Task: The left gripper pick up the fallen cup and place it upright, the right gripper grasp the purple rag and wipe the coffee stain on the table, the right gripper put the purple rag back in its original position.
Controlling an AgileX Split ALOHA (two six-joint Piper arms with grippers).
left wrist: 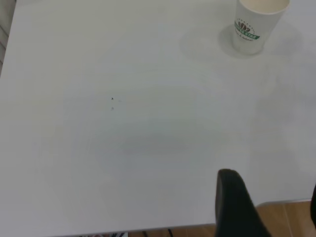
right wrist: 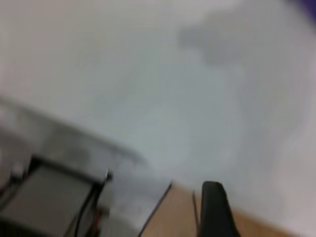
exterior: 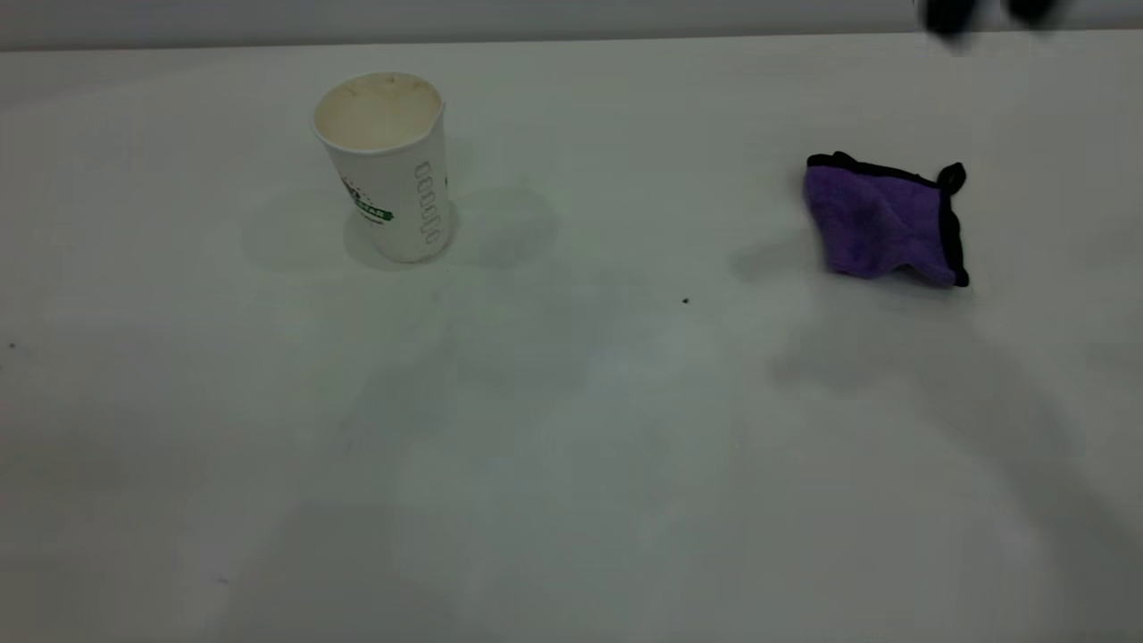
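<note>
The cup (exterior: pixel 390 167) stands upright at the table's (exterior: pixel 571 446) back left, mouth up; it also shows in the left wrist view (left wrist: pixel 256 22). The purple rag (exterior: pixel 884 221) lies crumpled on the right side of the table. No coffee stain shows on the table; only a tiny dark speck (exterior: pixel 685 301) lies near the middle. My right gripper (exterior: pixel 989 13) is at the top right edge, held high and nearer than the rag, open and empty; one finger (right wrist: pixel 213 210) shows in its wrist view. My left gripper (left wrist: pixel 271 207) is out of the exterior view, open and empty over the table's edge, far from the cup.
The table's edge and a wooden floor (left wrist: pixel 286 219) show under the left gripper. A grey frame with cables (right wrist: pixel 54 197) stands beside the table in the right wrist view.
</note>
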